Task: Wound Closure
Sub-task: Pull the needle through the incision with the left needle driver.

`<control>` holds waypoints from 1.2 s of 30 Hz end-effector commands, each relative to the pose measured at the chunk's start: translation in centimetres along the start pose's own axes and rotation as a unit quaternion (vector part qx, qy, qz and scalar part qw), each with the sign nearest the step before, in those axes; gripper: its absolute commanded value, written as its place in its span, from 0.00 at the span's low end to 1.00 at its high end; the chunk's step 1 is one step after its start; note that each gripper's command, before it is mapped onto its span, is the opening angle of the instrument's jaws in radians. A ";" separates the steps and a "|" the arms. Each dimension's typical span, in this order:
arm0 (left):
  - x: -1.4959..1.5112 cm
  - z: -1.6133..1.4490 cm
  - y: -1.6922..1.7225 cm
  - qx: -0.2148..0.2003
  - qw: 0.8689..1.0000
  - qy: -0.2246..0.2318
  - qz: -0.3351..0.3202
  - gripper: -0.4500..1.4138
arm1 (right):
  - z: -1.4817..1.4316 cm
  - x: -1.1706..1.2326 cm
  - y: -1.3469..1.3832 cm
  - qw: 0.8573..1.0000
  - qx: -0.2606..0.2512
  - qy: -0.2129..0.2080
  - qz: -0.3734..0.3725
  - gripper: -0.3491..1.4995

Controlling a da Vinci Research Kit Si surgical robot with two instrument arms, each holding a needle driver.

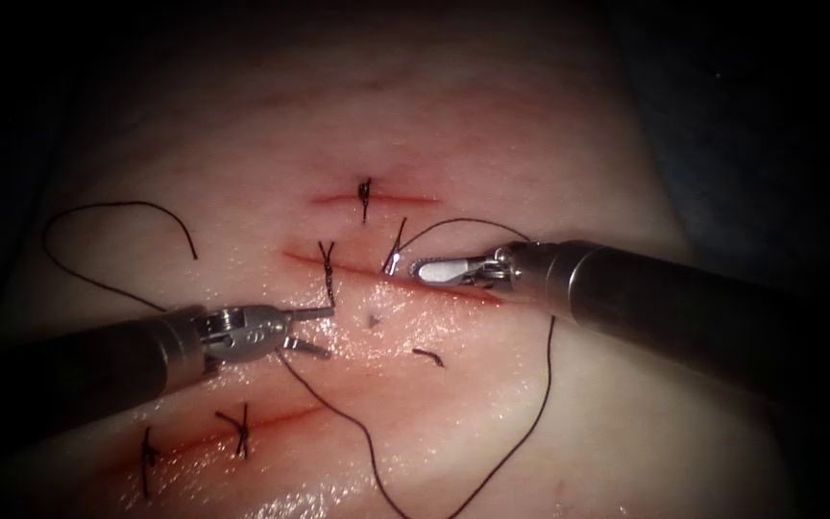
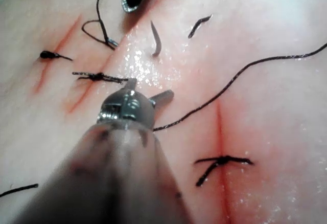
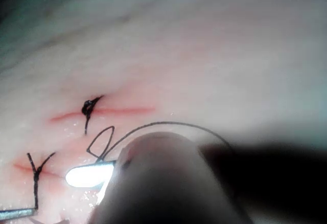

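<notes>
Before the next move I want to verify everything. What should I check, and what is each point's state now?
1. Left tool, steel needle driver: jaws open, holding nothing. Ok.
2. Right tool, steel needle driver: what it holds, cannot tell.
3. Curved steel needle: a short shiny piece shows at the red middle cut, just left of the right tool's tip; whether it is in the pale tissue, cannot tell.
4. Long black thread: slack, and it runs right under the left tool's lower jaw. Not ok, it may catch.
5. Black knotted stitch on the middle cut: in place. Ok.
</notes>
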 end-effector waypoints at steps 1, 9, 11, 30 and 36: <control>0.01 0.11 -0.04 -0.001 1.000 0.009 0.003 0.41 | -0.06 0.06 0.02 1.000 -0.001 -0.005 0.000 0.82; 0.18 0.34 -0.06 -0.022 0.998 0.050 0.025 0.40 | -0.36 0.07 -0.06 1.000 -0.002 -0.019 -0.005 0.79; 0.20 0.38 -0.06 -0.026 0.998 0.055 0.025 0.39 | -0.35 0.07 -0.05 1.000 -0.002 -0.019 -0.008 0.79; 0.14 0.68 -0.30 -0.127 0.985 0.112 -0.011 0.00 | -0.22 -0.01 -0.11 0.998 0.020 -0.003 -0.064 0.86; 0.15 0.60 -0.22 -0.198 0.964 0.131 -0.122 0.00 | -0.10 0.02 -0.25 0.950 0.028 -0.007 -0.310 0.87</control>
